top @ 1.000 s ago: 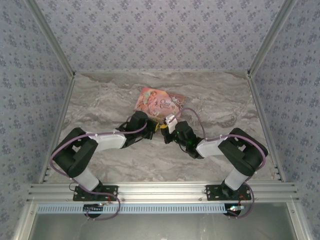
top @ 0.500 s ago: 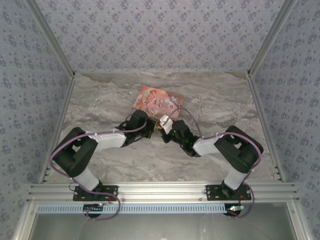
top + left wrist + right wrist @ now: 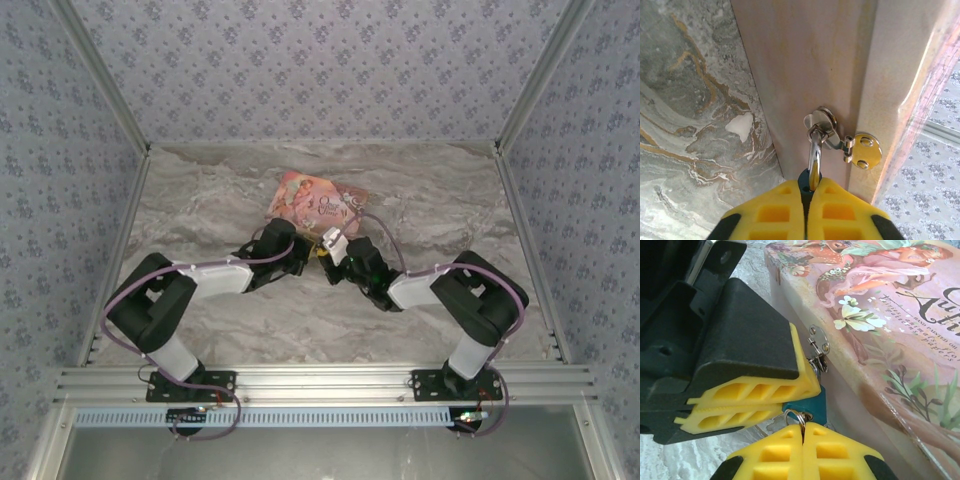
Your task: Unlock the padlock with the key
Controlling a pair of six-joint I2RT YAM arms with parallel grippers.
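- So, nearest the camera in the top view, both arm bases sit on the aluminium rail [image 3: 320,382]. The arms reach inward over the marble table [image 3: 200,210] until the wrists almost meet mid-table.
- Right claw [image 3: 802,434]: yellow pads pressed flat together, pinching the key [image 3: 801,420]. Only a little silvery ring and a bit of metal stick out of the tips, right up against the underside of the padlock [image 3: 812,401]. I can't make out the blade itself.
- Left claw [image 3: 807,192]: clamped on the padlock's blue body, which just peeks out between the pads. From the right wrist camera it comes in from the left, sitting just above the right claw's tips.
- The padlock is sandwiched between the two claws, right against the near side wall of the pink box [image 3: 318,200].
- Its thin shackle [image 3: 815,152] runs up out of the blue body and goes through the loop of the hasp [image 3: 824,122] on that wall.
- Just beside the loop there's a small gold hinge plate [image 3: 862,150] with two rivets, fixed to the box.
- The box lies flat on the table just past the claws, illustrated lid up, with flowers and some lettering.
- Farthest back are the patterned wallpaper walls [image 3: 320,70].
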